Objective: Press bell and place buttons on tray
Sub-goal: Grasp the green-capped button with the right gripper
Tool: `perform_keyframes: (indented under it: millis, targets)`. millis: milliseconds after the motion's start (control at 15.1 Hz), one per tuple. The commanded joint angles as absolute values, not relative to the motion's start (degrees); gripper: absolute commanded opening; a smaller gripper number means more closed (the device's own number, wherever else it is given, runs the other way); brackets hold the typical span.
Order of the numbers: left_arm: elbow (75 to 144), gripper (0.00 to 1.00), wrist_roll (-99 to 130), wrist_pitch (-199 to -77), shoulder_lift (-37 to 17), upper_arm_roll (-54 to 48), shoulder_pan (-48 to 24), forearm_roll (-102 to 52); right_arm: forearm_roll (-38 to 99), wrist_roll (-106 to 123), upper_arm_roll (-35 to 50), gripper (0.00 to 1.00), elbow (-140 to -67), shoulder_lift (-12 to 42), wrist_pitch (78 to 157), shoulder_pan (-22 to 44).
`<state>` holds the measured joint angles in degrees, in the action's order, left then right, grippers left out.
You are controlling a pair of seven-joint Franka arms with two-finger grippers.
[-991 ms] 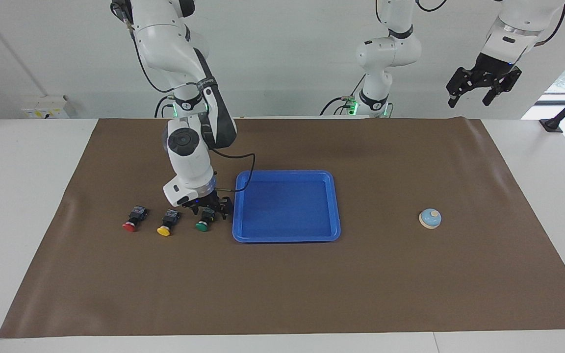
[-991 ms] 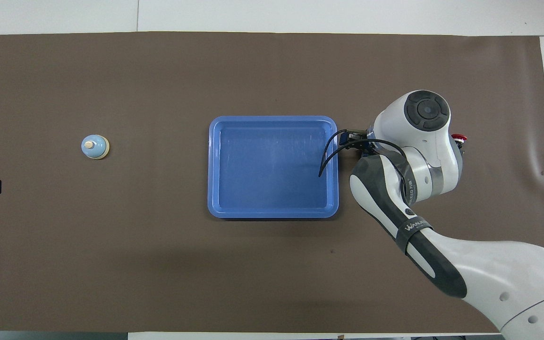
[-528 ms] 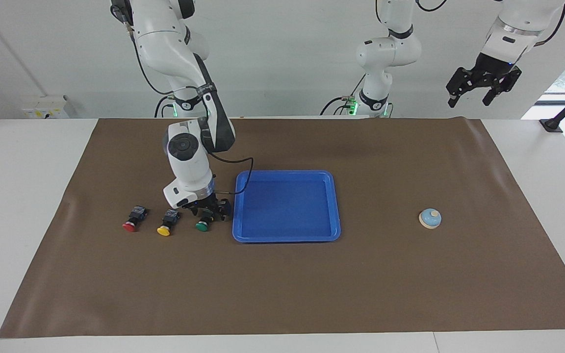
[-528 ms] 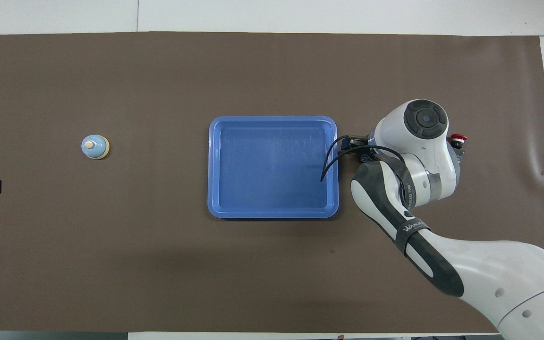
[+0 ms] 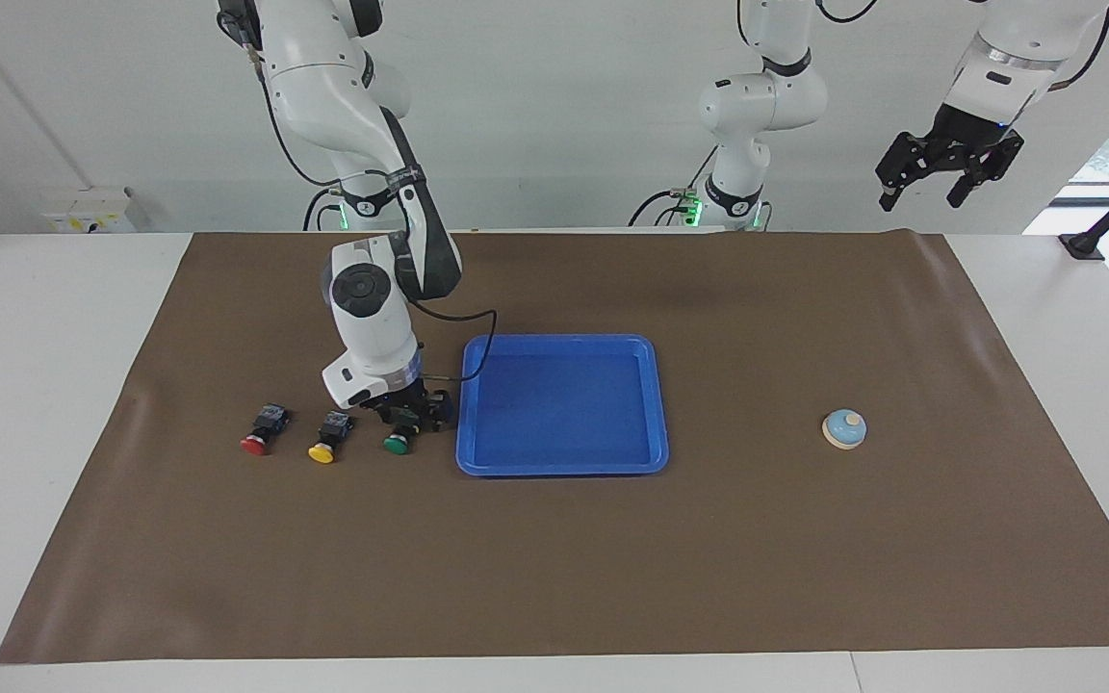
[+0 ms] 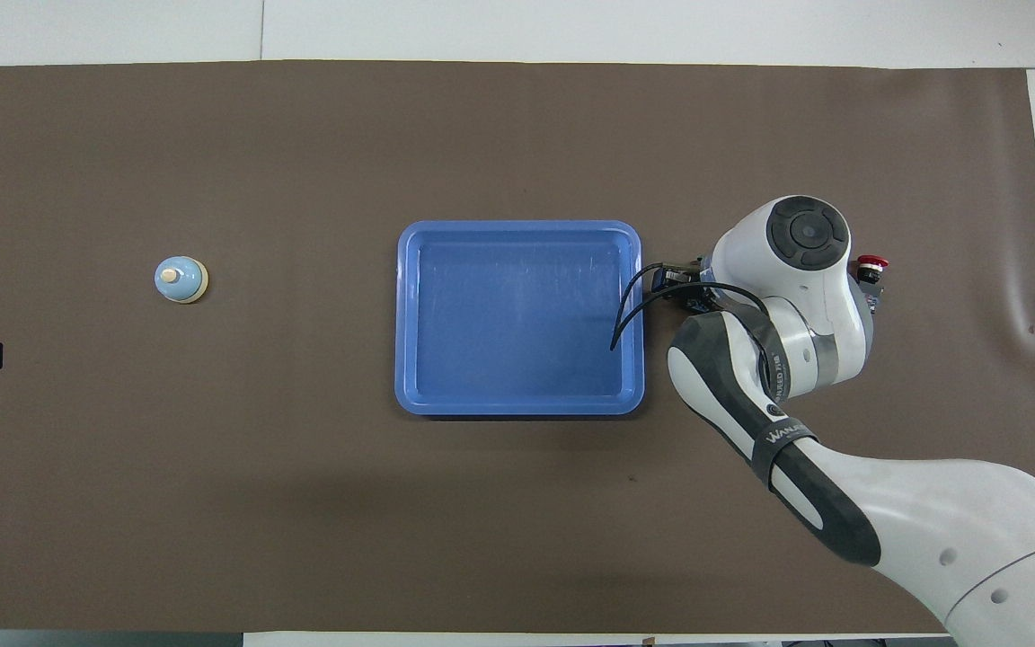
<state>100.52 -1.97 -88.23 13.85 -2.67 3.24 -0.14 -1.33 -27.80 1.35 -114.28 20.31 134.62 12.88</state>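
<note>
Reaching down at the green button (image 5: 398, 439), right gripper (image 5: 407, 416) at nine o'clock of the blue tray (image 5: 655, 404); fingers wide, whether starting to close impossible to tell. Waiting raised, left gripper (image 5: 945, 171), fingers apart, bell (image 5: 844, 429) at three o'clock of the tray.

**Right arm bent low beside the tray**

The right arm (image 6: 796, 296) hides its own gripper. A red button (image 6: 872, 263) peeks out past it. The blue tray (image 6: 405, 314) sits mid-mat; the bell (image 6: 181, 279) stands well apart.
</note>
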Motion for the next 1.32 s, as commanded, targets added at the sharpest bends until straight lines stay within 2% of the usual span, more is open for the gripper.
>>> perform_keyframes:
  millis: [0,132,462,594,726,991,1255]
  targets:
    - [100.5,1.0,-2.3,-87.4,14.4,-2.5,3.2,-0.5,-1.4,-27.2,1.6,0.8,-115.0,19.3,134.6,12.2]
    - [100.5,1.0,-2.3,-87.5,14.4,-2.5,3.2,-0.5,-1.5,-27.0,1.5,0.73,-115.0,19.2,134.5,12.2]
    - [100.5,1.0,-2.3,-87.5,14.4,-2.5,3.2,-0.5,-1.5,-26.1,1.3,0.7,-115.0,18.7,134.5,12.0]
    - [100.5,1.0,-2.3,-87.4,14.4,-2.5,3.2,-0.5,-1.5,-25.7,1.3,0.62,-115.0,18.7,134.6,11.5]
    - [100.5,1.0,-2.3,-87.5,14.4,-2.5,3.2,-0.5,-1.5,-25.8,1.3,0.46,-115.0,18.7,134.7,11.5]
    - [100.5,1.0,-2.3,-87.4,14.4,-2.5,3.2,-0.5,-1.5,-26.0,1.4,0.0,-115.1,18.7,135.0,11.8]
    - [100.5,1.0,-2.3,-87.5,14.4,-2.5,3.2,-0.5,-1.5,-25.7,1.3,0.0,-114.1,18.6,134.1,11.8]
